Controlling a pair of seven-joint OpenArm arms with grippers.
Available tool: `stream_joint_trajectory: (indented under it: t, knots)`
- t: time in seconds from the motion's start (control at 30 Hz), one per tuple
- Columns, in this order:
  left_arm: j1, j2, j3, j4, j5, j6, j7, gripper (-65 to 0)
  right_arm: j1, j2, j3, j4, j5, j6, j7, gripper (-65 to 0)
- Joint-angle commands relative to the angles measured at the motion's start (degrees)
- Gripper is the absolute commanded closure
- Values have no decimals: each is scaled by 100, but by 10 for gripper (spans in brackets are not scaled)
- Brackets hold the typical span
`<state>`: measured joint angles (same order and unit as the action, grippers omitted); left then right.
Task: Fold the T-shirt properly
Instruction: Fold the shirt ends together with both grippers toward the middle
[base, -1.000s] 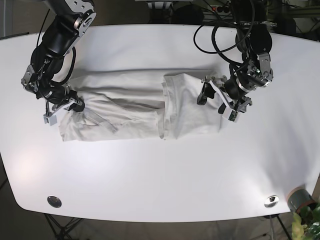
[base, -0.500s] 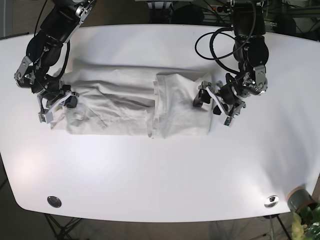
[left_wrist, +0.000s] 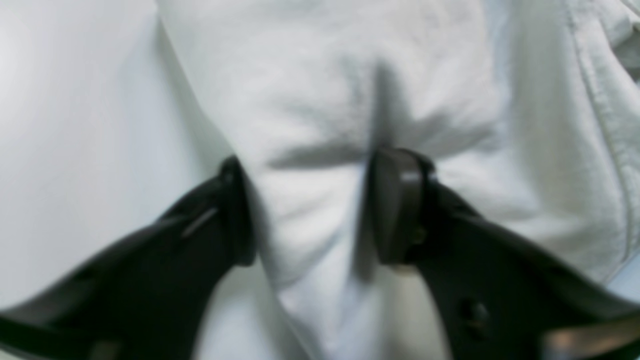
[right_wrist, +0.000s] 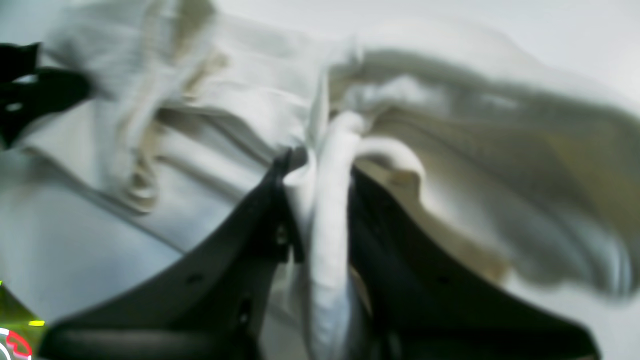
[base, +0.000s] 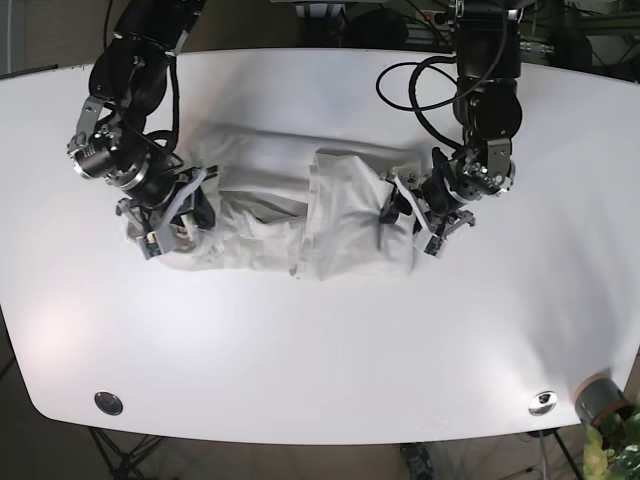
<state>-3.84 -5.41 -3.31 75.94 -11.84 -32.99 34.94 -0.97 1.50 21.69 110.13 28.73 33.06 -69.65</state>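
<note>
Fingers of the right gripper (right_wrist: 315, 210) pinch one T-shirt (base: 300, 215); left gripper (left_wrist: 310, 210) fingers straddle it, parted.

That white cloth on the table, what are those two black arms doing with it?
It is a white T-shirt lying bunched and partly folded on a white table, and two robot arms are working on folding it. The right gripper is clamped on a gathered roll of fabric at one end. The left gripper sits at the other end with its fingers spread and cloth between them, not pinched. The shirt is crumpled, so the fold is not finished.
</note>
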Motion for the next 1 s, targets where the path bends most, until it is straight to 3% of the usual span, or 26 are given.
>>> stream_joint_trajectory:
  t: [0.0,0.1,0.23,0.47,0.67,0.97]
  knots:
    - [-16,62,45,6,247,-2,256,-162,75,-75,-248,227,164,22,130,-21]
    - [1,123,45,6,370,-2,273,-169,110,-251,-521,245,164,22,130,-21]
    - [10,123,37,-3,406,-2,273,-235,225,-567,-969,245,138,22,130,-21]
    - [10,123,45,-3,406,-2,273,-246,286,-1042,-2086,245,-636,22,165,-21]
    - [10,123,45,-3,406,-2,273,-246,392,-1050,-2666,95,-864,22,367,-21]
    - [19,115,45,-3,406,-2,273,-246,664,-1050,-2745,-599,-803,22,763,-24]
